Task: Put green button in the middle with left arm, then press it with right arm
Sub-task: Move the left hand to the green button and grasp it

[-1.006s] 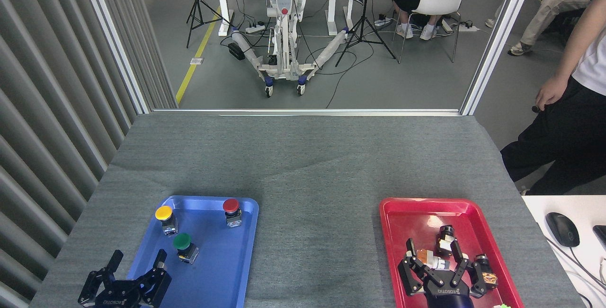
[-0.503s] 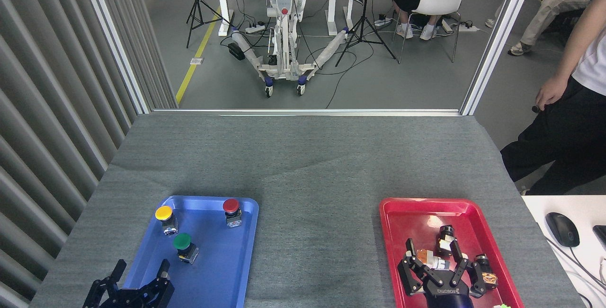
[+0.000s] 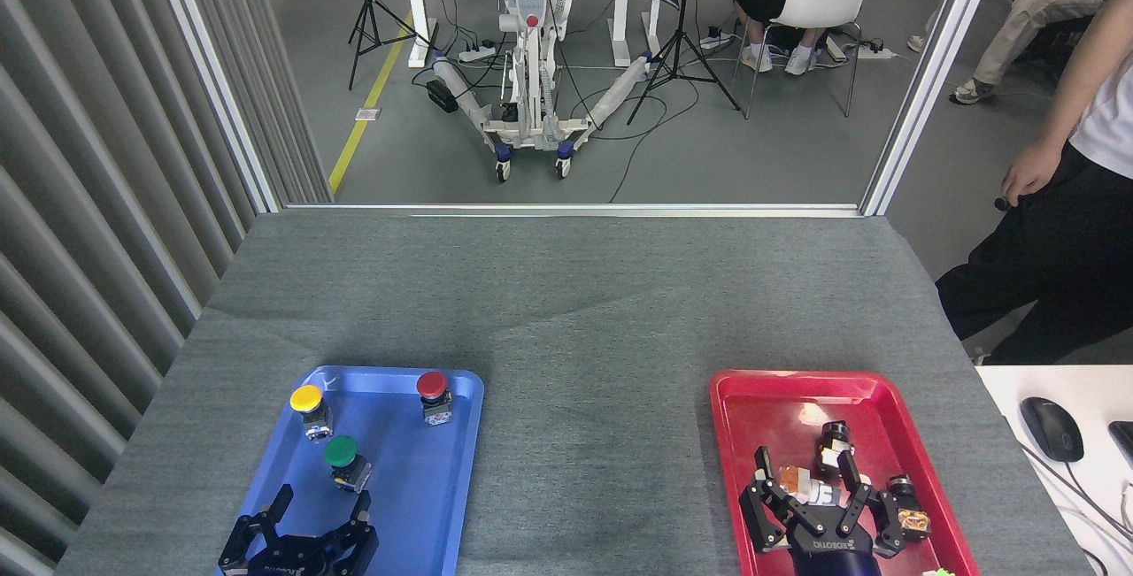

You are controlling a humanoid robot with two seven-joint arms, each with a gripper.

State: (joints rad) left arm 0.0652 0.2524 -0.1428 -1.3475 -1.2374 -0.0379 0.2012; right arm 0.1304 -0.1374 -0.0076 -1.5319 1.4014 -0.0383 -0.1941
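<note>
Nothing of the task is finished as far as this view shows. The green button (image 3: pixel 342 459) stands in the blue tray (image 3: pixel 425 505), nearer the robot than the yellow button (image 3: pixel 309 408) and the red button (image 3: pixel 433 395), which sit toward the tray's far edge. The middle (image 3: pixel 593 461), the bare grey cloth between the blue tray and the red tray (image 3: pixel 752 399), holds no button. Both steps remain: carrying the green button out to the cloth, then pressing it.

The left gripper (image 3: pixel 319 514) hangs over the near end of the blue tray, just short of the green button and not touching it; its fingers are spread wide with nothing between them. I judge the reach is under way but no grasp has begun. The right gripper (image 3: pixel 810 492) sits over the red tray, its two fingers splayed above some small parts lying there; whether they touch those parts I cannot tell.

The green button stands upright, its long axis running vertical from the block body up through the cap, so the cap faces upward. The body shows slightly to the right of the cap and nearer the robot; its exact turn about that axis is too small to read.
</note>
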